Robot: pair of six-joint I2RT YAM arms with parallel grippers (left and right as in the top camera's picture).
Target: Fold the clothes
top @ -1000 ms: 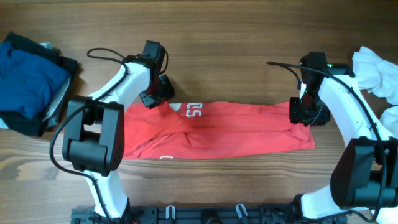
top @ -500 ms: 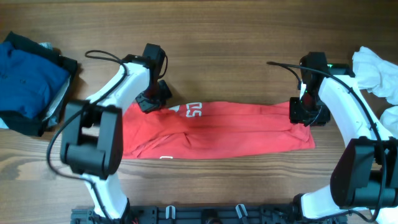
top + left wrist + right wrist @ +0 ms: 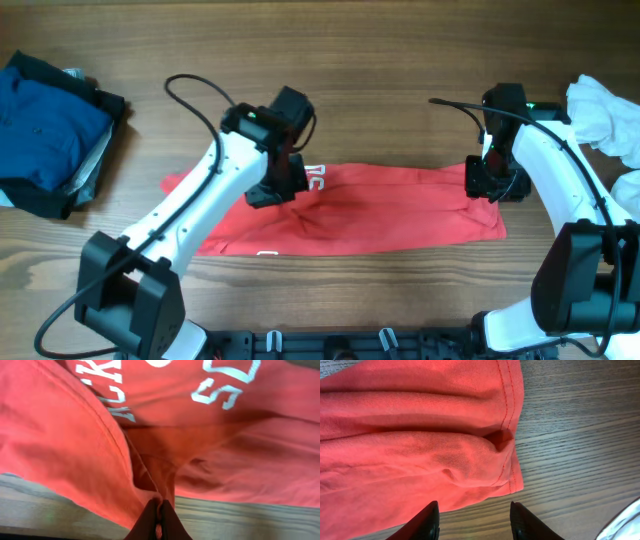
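**Operator:** Where is the garment?

**Technician:** You find the red T-shirt in the middle of the wooden table. It lies flat as a long band running left to right. Its white lettering faces up near the left part of the band.

**Operator:** State of the left gripper?

**Technician:** Your left gripper is fully closed. In the left wrist view its fingertips meet on a raised fold of red fabric at the shirt's edge, so the cloth is pinched between them. In the overhead view it sits over the upper edge of the band, just beside the lettering.

**Operator:** And the right gripper?

**Technician:** Your right gripper stands at the shirt's right end, with its fingers partly apart. The stitched hem and a rumpled corner lie just ahead of the tips. Bare wood shows between the fingers, and you see no cloth clamped there.

**Operator:** Other clothes?

**Technician:** You have a blue garment on top of a dark garment at the table's left edge. A white garment lies at the right edge. Both are well apart from the shirt.
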